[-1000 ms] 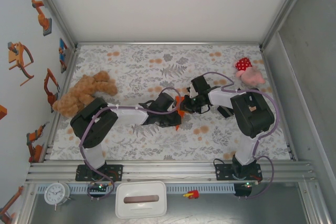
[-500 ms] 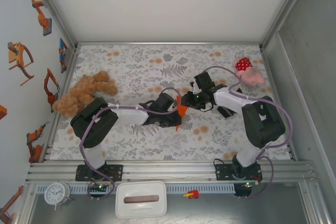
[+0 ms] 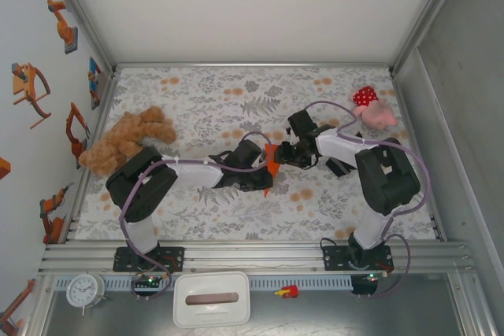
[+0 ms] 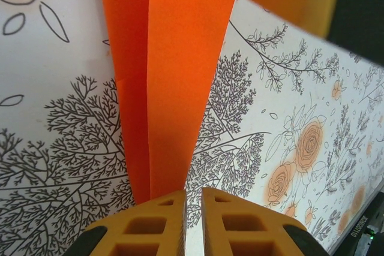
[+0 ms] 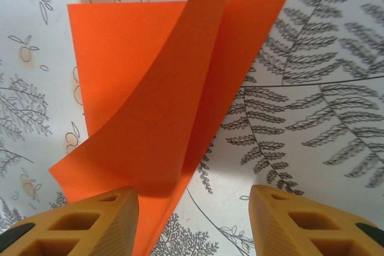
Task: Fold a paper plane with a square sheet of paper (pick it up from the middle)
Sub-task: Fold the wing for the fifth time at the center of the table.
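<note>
Yellow fingers point(image 4: 144, 232) of the left gripper point(image 4: 192, 199) stand almost together, with only a thin slit between them. The narrow end of the paper point(image 4: 180, 88) runs down under the left-hand finger. It may be pressed down there, though the contact itself is hidden. From there the paper fans outward as a long wedge, two layers side by side with a sharp crease between them, above the floral cloth point(image 4: 54, 148).

From above, it is a small orange shape at the middle of the table, between the two grippers.

The right gripper point(image 5: 193, 193) faces it from the right with jaws wide apart, gripping nothing. A lower corner of the paper sits between its fingers, closer to one of them; I cannot tell whether they touch. From this side the layers spring apart: one flap bows out in a curve and another stands behind it.

The sheet looks very light and thin, limp across its flat faces and stiff only along the creases. A loose flap would likely bend away or slide under a push. The surest hold seems to be on the folded spine, with all layers caught together, rather than on a free edge. A hard squeeze would probably leave a stray crease.
</note>
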### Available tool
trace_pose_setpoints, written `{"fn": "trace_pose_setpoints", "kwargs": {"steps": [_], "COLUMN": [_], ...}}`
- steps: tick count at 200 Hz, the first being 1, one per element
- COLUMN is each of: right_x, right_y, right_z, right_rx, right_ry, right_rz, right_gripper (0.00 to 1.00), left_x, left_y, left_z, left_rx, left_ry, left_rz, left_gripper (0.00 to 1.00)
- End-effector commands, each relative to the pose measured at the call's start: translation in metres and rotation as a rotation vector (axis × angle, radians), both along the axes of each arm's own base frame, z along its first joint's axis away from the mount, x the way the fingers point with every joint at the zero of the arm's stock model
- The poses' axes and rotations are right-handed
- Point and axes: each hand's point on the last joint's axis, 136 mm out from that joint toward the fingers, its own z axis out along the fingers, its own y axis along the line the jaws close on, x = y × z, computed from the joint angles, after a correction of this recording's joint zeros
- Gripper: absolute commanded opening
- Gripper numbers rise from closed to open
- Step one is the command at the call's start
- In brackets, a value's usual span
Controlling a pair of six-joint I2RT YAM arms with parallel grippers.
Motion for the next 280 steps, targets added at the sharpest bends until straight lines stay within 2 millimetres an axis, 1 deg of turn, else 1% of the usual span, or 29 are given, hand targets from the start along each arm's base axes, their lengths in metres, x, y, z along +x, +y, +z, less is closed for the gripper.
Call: {"fn": "trace_pose_setpoints", "kwargs": {"steps": [1, 31, 68, 96, 165, 202, 217, 228, 240, 250, 265, 280], "right_x": [-0.001, -0.003, -0.009, -0.013, -0.014, -0.014, -0.012, -0.007, -0.001, 0.004, 0.010, 0.009], "right_y": [0.005, -0.002, -0.010, -0.013, -0.013, -0.013, -0.012, -0.009, -0.008, -0.007, -0.009, -0.013], "right_z": [-0.002, -0.014, -0.033, -0.042, -0.046, -0.048, -0.041, -0.030, -0.012, 0.007, 0.031, 0.048], "right_rx": [-0.035, -0.099, -0.171, -0.195, -0.192, -0.191, -0.177, -0.145, -0.107, -0.072, -0.025, 0.022], "right_ry": [0.007, 0.037, 0.087, 0.113, 0.129, 0.139, 0.126, 0.104, 0.069, 0.026, -0.033, -0.070], "right_rz": [0.041, 0.028, 0.008, -0.006, -0.024, -0.038, -0.047, -0.051, -0.061, -0.066, -0.074, -0.081], "right_gripper": [0.51, 0.50, 0.45, 0.43, 0.41, 0.39, 0.38, 0.38, 0.38, 0.38, 0.39, 0.40], "left_x": [-0.001, -0.001, -0.003, -0.005, -0.009, -0.012, -0.015, -0.016, -0.018, -0.019, -0.019, -0.020], "left_y": [-0.006, -0.007, -0.007, -0.007, -0.004, 0.003, 0.008, 0.011, 0.013, 0.014, 0.014, 0.012], "left_z": [0.003, 0.003, -0.002, -0.006, -0.014, -0.023, -0.030, -0.032, -0.035, -0.036, -0.037, -0.037], "left_rx": [-0.008, -0.005, 0.020, 0.032, 0.067, 0.115, 0.142, 0.146, 0.150, 0.149, 0.141, 0.129], "left_ry": [-0.003, -0.003, 0.001, 0.004, 0.010, 0.018, 0.024, 0.027, 0.033, 0.033, 0.033, 0.033], "left_rz": [-0.017, -0.021, -0.027, -0.032, -0.032, -0.021, -0.015, -0.009, -0.008, -0.007, -0.009, -0.012], "left_gripper": [0.16, 0.16, 0.16, 0.16, 0.16, 0.16, 0.15, 0.15, 0.14, 0.14, 0.13, 0.13]}}
